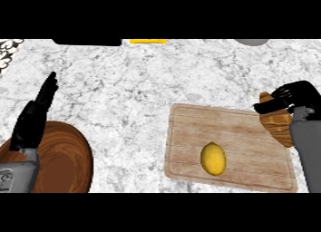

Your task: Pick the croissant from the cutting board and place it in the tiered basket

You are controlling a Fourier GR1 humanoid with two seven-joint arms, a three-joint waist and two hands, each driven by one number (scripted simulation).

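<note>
Two things share the cutting board (190, 149) region: a yellow lemon (213, 158) lying near the board's middle, and the croissant (278, 127), which is at the board's right edge with the right hand (292, 100) curled over its upper end. The fingers wrap the pastry from above, so its lower part juts out beneath them, just beside the grey forearm; whether it is lifted off the wood or touching it is hard to tell from this steep angle. That top grasp makes sense if the croissant is to be carried up and over to the basket, since it leaves the underside free to be set down. The left hand (36, 115) shows at the view's left, fingers straight and pointing up, resting above a round wooden bowl-like piece (66, 158) at the lower left, probably a tier of the basket. If so, the carry must cross the whole marble counter (123, 86), passing over the lemon.
</note>
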